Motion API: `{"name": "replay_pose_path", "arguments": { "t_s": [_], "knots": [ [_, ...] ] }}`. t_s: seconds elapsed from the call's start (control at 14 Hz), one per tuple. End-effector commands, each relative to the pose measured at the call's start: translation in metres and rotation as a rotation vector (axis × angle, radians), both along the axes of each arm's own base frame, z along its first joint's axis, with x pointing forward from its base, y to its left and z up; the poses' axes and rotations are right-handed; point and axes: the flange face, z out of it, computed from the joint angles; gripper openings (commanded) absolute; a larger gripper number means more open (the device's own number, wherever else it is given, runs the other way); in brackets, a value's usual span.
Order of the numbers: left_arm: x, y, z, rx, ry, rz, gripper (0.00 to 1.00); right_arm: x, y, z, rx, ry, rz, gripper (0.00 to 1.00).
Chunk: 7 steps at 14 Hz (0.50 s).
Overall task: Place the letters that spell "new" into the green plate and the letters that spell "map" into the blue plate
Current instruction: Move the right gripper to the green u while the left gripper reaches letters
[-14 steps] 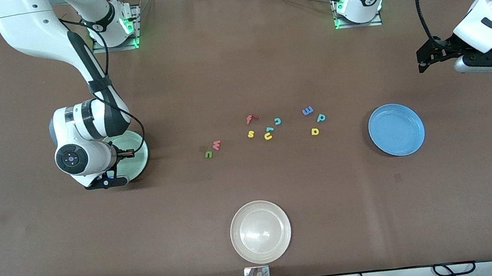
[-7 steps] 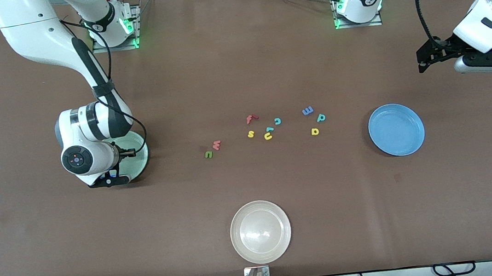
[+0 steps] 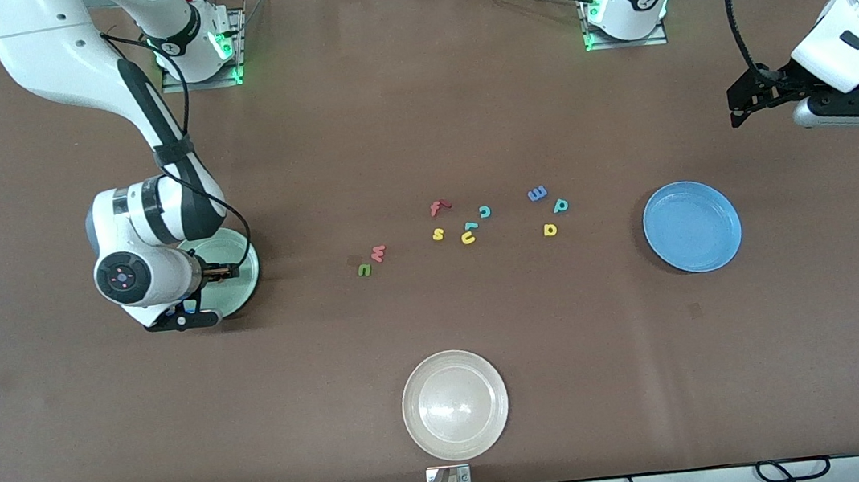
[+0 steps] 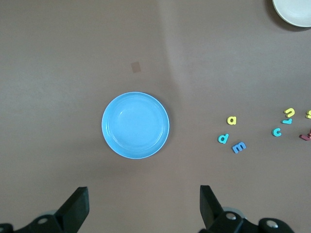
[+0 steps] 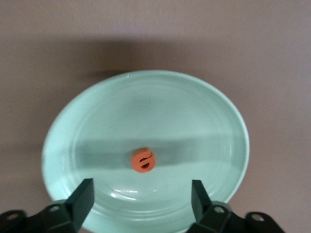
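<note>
Since a second ago the right arm has shifted only slightly over the green plate, and every letter on the table lies where it did.

From the front, the right gripper hangs low over that plate, its body hiding the left part of the dish. The left gripper waits in the air past the blue plate, at the left arm's end of the table. Between the plates lie the olive n and red-pink w, then the red f, yellow s, yellow u and teal c, then the blue m, teal p and yellow a. A beige plate sits nearest the camera.

The left wrist view shows its fingers spread wide and empty above the bare blue plate.

The right wrist view shows what the front cannot: the orange e lying free in the green plate, with the fingers parted on either side of it, released.

By my reckoning one letter of six is placed; n, w and all of "map" remain.
</note>
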Motion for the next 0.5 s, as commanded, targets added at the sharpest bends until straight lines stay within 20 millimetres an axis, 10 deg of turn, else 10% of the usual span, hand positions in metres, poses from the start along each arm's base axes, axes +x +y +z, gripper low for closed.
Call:
{"name": "replay_pose_path", "arguments": {
  "t_s": [0.0, 0.43],
  "knots": [
    [0.002, 0.0, 0.006, -0.011, 0.004, -0.022, 1.0, 0.012, 0.003, 0.052, 0.016, -0.033, -0.002, 1.0],
    [0.002, 0.0, 0.005, -0.011, 0.005, -0.019, 1.0, 0.004, 0.077, 0.033, 0.084, -0.036, -0.043, 1.0]
  ]
}}
